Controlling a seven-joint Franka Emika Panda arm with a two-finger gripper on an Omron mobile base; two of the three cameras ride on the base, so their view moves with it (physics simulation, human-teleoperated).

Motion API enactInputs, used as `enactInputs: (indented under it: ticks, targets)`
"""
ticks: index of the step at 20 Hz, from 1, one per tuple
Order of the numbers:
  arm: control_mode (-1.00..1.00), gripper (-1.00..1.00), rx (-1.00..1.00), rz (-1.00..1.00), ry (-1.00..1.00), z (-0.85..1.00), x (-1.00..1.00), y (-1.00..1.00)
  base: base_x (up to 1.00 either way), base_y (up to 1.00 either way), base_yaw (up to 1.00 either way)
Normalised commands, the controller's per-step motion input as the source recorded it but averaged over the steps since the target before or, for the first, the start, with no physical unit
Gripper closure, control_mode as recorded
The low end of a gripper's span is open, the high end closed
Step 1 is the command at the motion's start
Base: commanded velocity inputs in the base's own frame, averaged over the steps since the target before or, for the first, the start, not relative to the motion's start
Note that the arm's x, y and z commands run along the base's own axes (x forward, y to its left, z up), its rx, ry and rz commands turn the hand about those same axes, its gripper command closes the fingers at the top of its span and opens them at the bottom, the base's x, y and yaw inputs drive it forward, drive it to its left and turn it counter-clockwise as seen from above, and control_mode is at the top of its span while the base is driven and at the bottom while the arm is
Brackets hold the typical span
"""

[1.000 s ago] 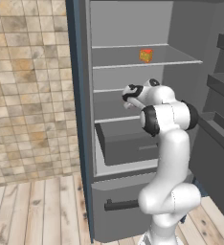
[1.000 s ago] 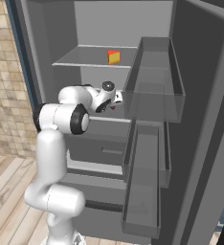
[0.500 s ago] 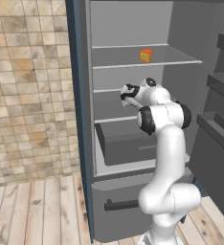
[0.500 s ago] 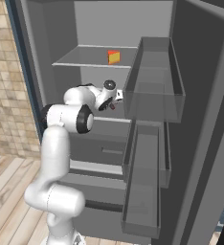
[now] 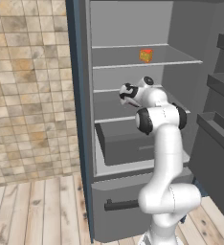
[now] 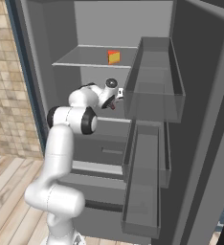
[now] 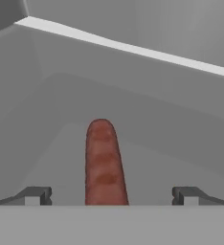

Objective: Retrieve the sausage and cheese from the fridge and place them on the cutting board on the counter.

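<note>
Nothing was out of the fridge (image 5: 80,119) yet: the gripper (image 7: 112,195) had its jaws wide apart around the sausage (image 7: 104,162) lying on a middle shelf, and the cheese (image 5: 146,55) sat on the shelf above.

We find no legible text, label, brand mark, number or sign in any of the three views. The fridge (image 5: 128,143) carries no lettering on its walls, shelves or door bins that we can read. The cheese (image 5: 145,55) and the sausage (image 7: 104,162) bear no markings. The tiled wall (image 5: 32,91) beside the fridge shows plain tiles without writing.
</note>
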Motion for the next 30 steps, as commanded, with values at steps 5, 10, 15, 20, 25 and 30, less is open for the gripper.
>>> enactInputs:
  ticks: [5,10,15,20,25,30]
  targets:
    - [-1.0,-1.0,0.0,0.01,0.0,-0.07,0.16,0.0,0.0,0.0,0.0]
    - [-1.0,-1.0,0.0,0.01,0.01,-0.18,0.0,0.0,0.0,0.0,0.0]
    - [-1.0,-1.0,0.0,0.01,0.02,-0.27,0.0,0.0,0.0,0.0,0.0]
    - [-1.0,-1.0,0.0,0.02,0.02,-0.28,-0.02,0.0,0.0,0.0,0.0]
    - [-1.0,-1.0,0.0,0.01,0.02,-0.34,-0.23,0.0,0.0,0.0,0.0]
    - [-1.0,1.0,0.0,0.0,0.01,-0.4,-0.5,0.0,0.0,0.0,0.0]
